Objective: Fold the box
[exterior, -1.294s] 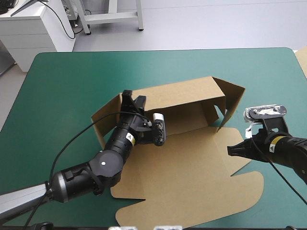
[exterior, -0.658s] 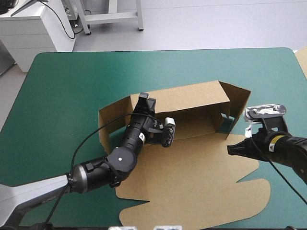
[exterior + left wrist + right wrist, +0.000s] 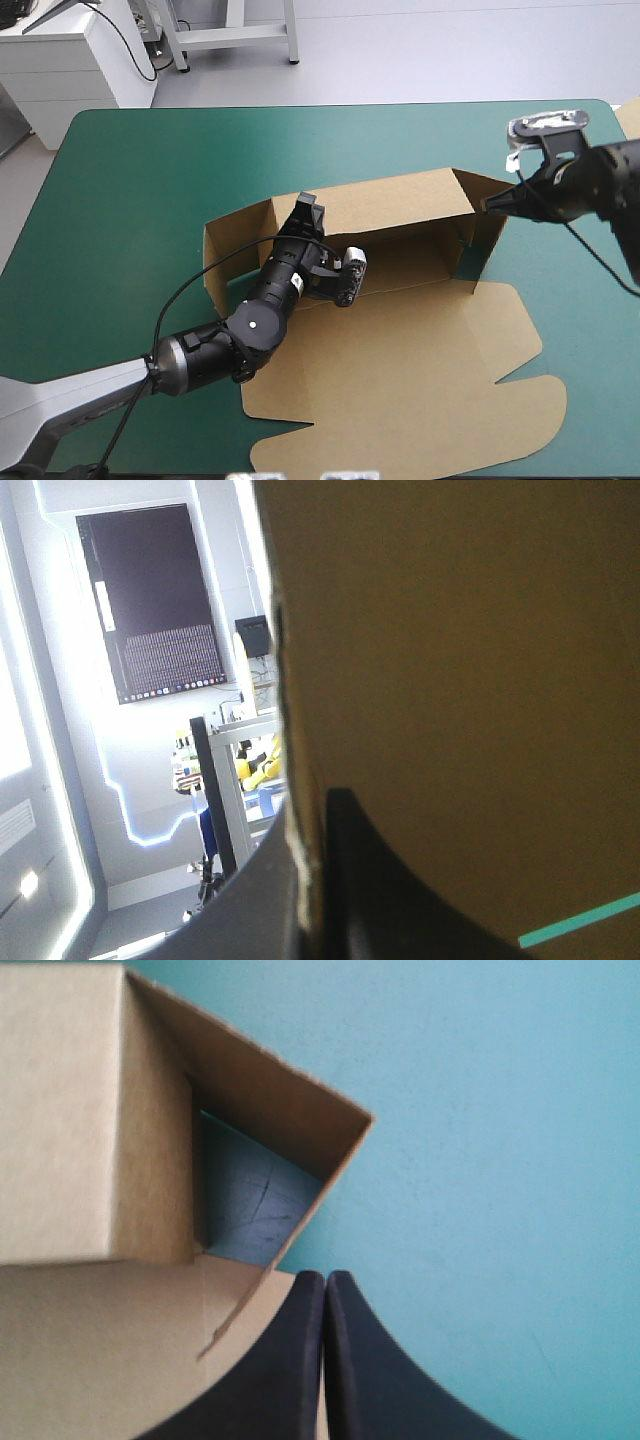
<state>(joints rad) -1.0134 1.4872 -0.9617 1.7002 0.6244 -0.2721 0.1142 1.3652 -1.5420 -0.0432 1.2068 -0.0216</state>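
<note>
The brown box (image 3: 400,205) lies mid-table with its back wall and both side walls raised; its lid (image 3: 420,385) is flat toward the near edge. My left gripper (image 3: 309,213) is shut on the back wall's top edge near its left end. In the left wrist view the board (image 3: 480,680) runs between the black fingers (image 3: 390,890) of that gripper (image 3: 312,815). My right gripper (image 3: 490,205) is shut and empty, hovering just above the right side wall (image 3: 488,225). The right wrist view shows that gripper (image 3: 325,1282) over the angled side wall (image 3: 270,1090).
Bare teal-green cover (image 3: 150,170) lies to the left, beyond and to the right of the box. A pale strip of board (image 3: 629,118) shows at the table's right edge. The lid reaches close to the near edge.
The left gripper slid the box rightward and stood the back wall straighter. The right gripper rose from beside the lid's edge and moved farther away, to above the right side wall.
</note>
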